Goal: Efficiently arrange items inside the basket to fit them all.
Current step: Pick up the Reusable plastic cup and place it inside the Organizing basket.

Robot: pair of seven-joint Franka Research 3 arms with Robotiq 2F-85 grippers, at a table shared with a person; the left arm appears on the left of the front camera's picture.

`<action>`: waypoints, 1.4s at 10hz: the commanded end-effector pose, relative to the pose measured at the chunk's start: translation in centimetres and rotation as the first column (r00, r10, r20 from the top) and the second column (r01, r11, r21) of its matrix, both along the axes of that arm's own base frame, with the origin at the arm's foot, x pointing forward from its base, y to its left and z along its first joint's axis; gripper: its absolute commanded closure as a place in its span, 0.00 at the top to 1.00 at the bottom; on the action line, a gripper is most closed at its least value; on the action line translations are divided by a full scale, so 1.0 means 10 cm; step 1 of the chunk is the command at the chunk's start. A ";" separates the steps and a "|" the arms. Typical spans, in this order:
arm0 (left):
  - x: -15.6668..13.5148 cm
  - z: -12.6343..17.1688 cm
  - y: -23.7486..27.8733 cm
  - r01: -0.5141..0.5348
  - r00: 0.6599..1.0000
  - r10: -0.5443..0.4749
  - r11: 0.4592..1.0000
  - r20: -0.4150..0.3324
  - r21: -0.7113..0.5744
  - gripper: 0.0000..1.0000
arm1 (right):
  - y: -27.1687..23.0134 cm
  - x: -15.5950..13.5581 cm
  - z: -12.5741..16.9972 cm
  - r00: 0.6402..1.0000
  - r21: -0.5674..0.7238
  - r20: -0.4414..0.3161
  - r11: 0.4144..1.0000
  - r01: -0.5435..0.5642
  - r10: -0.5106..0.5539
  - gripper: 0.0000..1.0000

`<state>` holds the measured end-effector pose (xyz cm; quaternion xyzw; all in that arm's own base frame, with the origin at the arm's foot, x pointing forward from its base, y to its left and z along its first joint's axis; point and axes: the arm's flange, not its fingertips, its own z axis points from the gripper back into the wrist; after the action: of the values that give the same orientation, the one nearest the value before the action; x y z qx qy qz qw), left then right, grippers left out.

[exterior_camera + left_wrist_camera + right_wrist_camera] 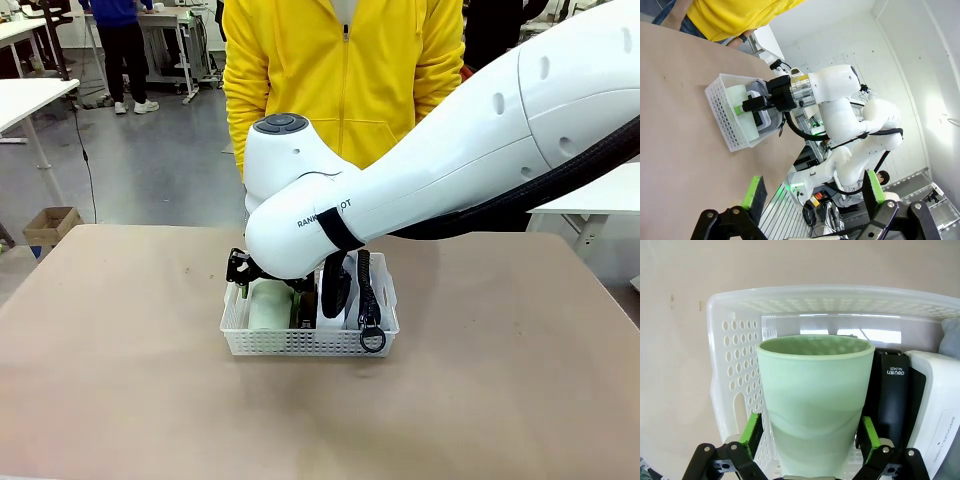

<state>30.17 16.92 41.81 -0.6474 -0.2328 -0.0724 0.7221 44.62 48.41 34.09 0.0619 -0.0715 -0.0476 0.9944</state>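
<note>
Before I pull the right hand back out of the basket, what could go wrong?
The open right hand straddles the pale green cup, its pads close to the cup's sides, so a skewed retreat could drag or roll it. The black stapler and white box lie tight beside it, so a nudge may shift them. The pouch's ring overhangs the basket rim.

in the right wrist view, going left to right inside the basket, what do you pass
basket wall with holes → pale green cup lying between the open right gripper's fingers → black stapler → white box
</note>
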 end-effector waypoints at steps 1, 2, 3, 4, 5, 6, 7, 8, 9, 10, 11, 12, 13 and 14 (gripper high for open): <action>-0.01 0.03 -0.02 -0.013 1.000 0.012 1.000 -0.006 -0.008 1.00 | -0.15 -0.11 0.21 0.999 0.032 0.024 0.999 -0.030 0.029 1.00; -0.01 0.03 -0.02 -0.013 1.000 0.012 1.000 -0.006 -0.008 1.00 | -0.28 -0.20 0.40 0.998 0.041 0.044 0.998 -0.037 0.035 1.00; -0.01 0.03 -0.02 -0.013 1.000 0.012 1.000 -0.006 -0.008 1.00 | -0.50 -0.32 0.62 0.998 0.049 0.043 0.998 -0.049 0.047 1.00; -0.01 0.03 -0.02 -0.013 1.000 0.012 1.000 -0.006 -0.008 1.00 | -0.82 -0.44 0.82 0.996 0.042 0.018 0.995 -0.090 0.090 1.00; -0.01 0.03 -0.02 -0.013 1.000 0.012 1.000 -0.006 -0.008 1.00 | -1.28 -0.59 1.05 0.989 0.153 0.001 0.977 -0.146 0.148 1.00; -0.01 0.03 -0.02 -0.013 1.000 0.012 1.000 -0.006 -0.008 1.00 | -1.73 -0.72 1.19 0.983 0.268 0.003 0.947 -0.179 0.185 1.00; -0.01 0.03 -0.02 -0.013 1.000 0.012 1.000 -0.006 -0.008 1.00 | -2.17 -0.85 1.27 0.965 0.427 0.026 0.870 -0.248 0.262 1.00; -0.01 0.03 -0.02 -0.013 1.000 0.012 1.000 -0.006 -0.008 1.00 | -2.66 -0.96 1.31 0.965 0.546 0.052 0.801 -0.244 0.259 1.00; -0.01 0.03 -0.02 -0.013 1.000 0.012 1.000 -0.006 -0.008 1.00 | -3.23 -1.09 1.33 0.954 0.652 0.110 0.704 -0.281 0.279 1.00; -0.01 0.03 -0.02 -0.013 1.000 0.012 1.000 -0.006 -0.008 1.00 | -3.72 -1.21 1.27 0.947 0.727 0.150 0.617 -0.301 0.286 1.00; -0.01 0.03 -0.02 -0.013 1.000 0.012 1.000 -0.006 -0.008 1.00 | -4.18 -1.34 1.15 0.932 0.784 0.221 0.515 -0.346 0.289 1.00; -0.01 0.03 -0.02 -0.013 1.000 0.012 1.000 -0.006 -0.008 1.00 | -4.55 -1.45 0.96 0.912 0.823 0.301 0.407 -0.396 0.278 1.00; -0.01 0.03 -0.02 -0.013 1.000 0.012 1.000 -0.006 -0.008 1.00 | -4.87 -1.55 0.69 0.903 0.862 0.361 0.287 -0.418 0.233 1.00; -0.01 0.03 -0.02 -0.013 1.000 0.012 1.000 -0.006 -0.008 1.00 | -5.03 -1.63 0.46 0.873 0.852 0.435 0.212 -0.479 0.222 1.00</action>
<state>30.16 16.97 41.78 -0.6473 -0.2328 -0.0714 0.7223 30.92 -2.02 44.87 0.6268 -0.1410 0.1328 0.7547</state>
